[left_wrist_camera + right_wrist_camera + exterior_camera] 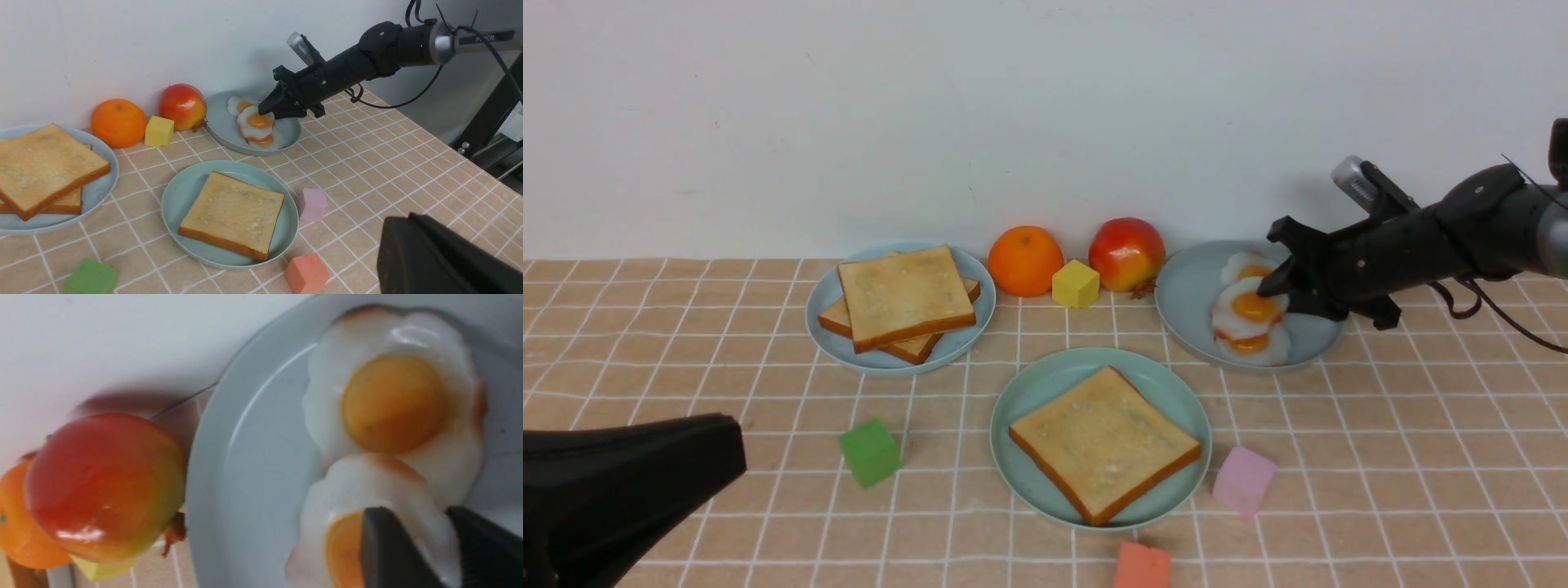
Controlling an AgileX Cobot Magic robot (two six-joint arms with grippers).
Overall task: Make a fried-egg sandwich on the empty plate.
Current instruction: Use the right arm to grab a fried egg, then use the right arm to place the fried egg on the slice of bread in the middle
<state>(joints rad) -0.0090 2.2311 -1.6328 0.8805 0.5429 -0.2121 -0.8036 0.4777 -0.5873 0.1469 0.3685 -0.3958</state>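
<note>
Right gripper (1267, 286): closing on the rim of the top fried egg (1252, 306), on the grey-blue plate (1192, 286) by the back edge of the counter (1421, 425).
Left gripper (719, 457): clenched, raised toward the counter's front left.
Mint-green plate (1029, 392): mid-counter toward the front edge, with one toast slice (1104, 441) lying on it.

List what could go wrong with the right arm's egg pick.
1. The middle egg overlaps the far egg and near egg on the grey-blue plate; lifting it could drag one along.
2. The right gripper straddles only that egg's thin white edge, so it may slip out.
3. The toast slice sits toward the near rim of the mint-green plate; an off-centre drop might slide off.
</note>
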